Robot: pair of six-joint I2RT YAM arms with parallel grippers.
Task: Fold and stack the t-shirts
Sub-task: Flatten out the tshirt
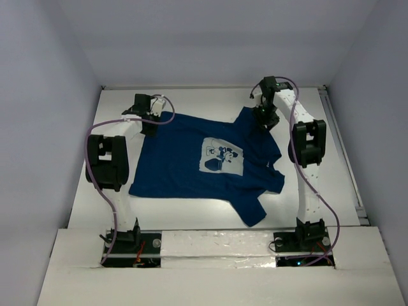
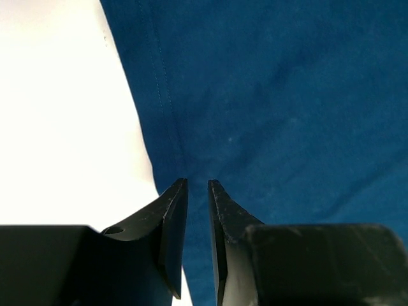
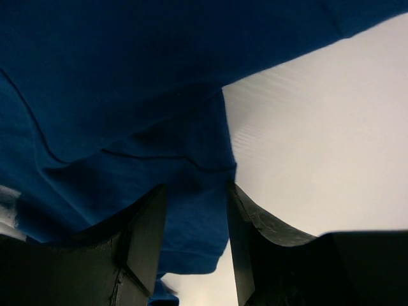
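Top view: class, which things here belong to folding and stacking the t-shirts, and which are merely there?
Part of the job:
t-shirt
left claw, at its far hem corner
right claw, at its far sleeve

Merely there:
white table
purple cables on the arms

A white table [image 1: 191,102] fills the middle of the frame. Pale grey walls [image 1: 210,38] rise at the top and both sides. A white taped ledge [image 1: 217,245] crosses the bottom, and a thin rail [image 1: 347,159] lines the right.

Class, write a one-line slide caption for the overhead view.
Dark navy-blue cloth t-shirt spread print-up on a white table, left tool at its hem, right tool at a sleeve.
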